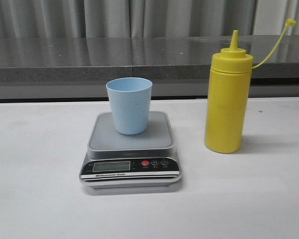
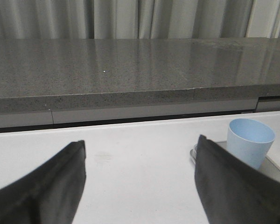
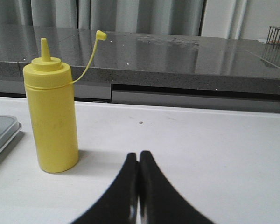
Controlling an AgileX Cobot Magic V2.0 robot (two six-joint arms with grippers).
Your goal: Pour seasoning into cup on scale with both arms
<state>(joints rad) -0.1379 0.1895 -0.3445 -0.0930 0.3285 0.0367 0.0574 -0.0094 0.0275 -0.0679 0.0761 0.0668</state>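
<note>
So up close, the left gripper point(image 2: 140, 182) has its two black fingers point(image 2: 51, 186) spread wide with nothing between them, just bare white table point(image 2: 140, 154) showing in the gap. It isn't touching anything. The right gripper point(image 3: 139, 186) is the opposite: fingertips pressed together, holding nothing, sitting well above the table with the bottle off to one side and well clear of it.

Next out, in the front view, the scale point(image 1: 131, 149) sits flat near the middle of the table, black panel with the display and red button facing the camera. The cup point(image 1: 129, 105) stands upright on the platform, mouth up, wider at the rim than the base. In the left wrist view the cup pokes out just past one finger, but they look apart, not touching.

The seasoning point(image 1: 228, 94) is to the right of the scale, standing on the table on its own base, close to the scale but not touching. Long axis vertical, nozzle pointing straight up, and its thin cap strap point(image 1: 274, 47) arcs up and away to the right with the cap off the nozzle, up high at its far end.

Behind all that is a dark grey speckled counter point(image 1: 139, 57) and then pale curtains point(image 1: 89, 17).
</note>
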